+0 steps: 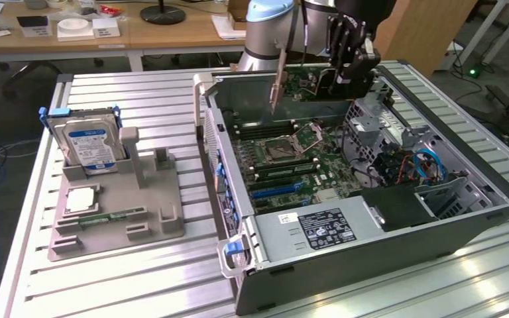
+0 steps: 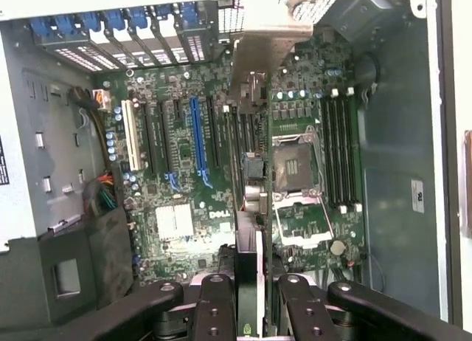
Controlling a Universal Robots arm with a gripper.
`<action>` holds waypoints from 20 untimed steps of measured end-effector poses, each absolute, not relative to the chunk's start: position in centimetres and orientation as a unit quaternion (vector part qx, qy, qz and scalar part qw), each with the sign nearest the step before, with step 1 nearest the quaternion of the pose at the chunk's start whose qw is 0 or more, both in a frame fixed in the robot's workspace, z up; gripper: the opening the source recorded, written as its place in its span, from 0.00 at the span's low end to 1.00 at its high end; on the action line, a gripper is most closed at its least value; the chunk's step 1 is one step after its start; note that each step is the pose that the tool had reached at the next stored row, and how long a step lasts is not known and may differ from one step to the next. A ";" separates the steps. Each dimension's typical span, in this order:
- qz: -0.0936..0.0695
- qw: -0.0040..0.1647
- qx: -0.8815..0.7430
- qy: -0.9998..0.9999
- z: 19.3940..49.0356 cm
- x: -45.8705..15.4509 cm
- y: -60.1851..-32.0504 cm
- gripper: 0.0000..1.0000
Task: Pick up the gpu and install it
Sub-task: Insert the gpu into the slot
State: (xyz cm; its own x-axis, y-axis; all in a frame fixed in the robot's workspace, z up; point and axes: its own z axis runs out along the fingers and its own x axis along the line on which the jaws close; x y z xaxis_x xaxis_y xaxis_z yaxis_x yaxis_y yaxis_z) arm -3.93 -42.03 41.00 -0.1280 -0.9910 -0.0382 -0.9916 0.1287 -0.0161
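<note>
Above the motherboard (image 2: 177, 171), gripper (image 2: 251, 300) apparently clamps gpu (image 2: 249, 256)

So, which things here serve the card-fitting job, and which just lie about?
In the job: black pincer, gripping thin flat expansion card with silvery bracket; open metal computer case.
Lying about: silver hard drive with blue label; narrow green memory stick.

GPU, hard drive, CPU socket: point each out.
gpu (image 2: 265, 53): wrist view, on its silvery end bracket.
hard drive (image 1: 89, 144): exterior view, on its blue label.
CPU socket (image 2: 299, 164): wrist view, on the socket's centre.
</note>
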 end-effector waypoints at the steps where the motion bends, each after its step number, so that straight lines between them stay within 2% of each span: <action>1: 0.007 0.020 -0.664 0.748 41.0 -4.0 -42.0 0.27; 20: 0.008 0.018 -0.682 0.731 39.8 -4.0 -42.1 0.27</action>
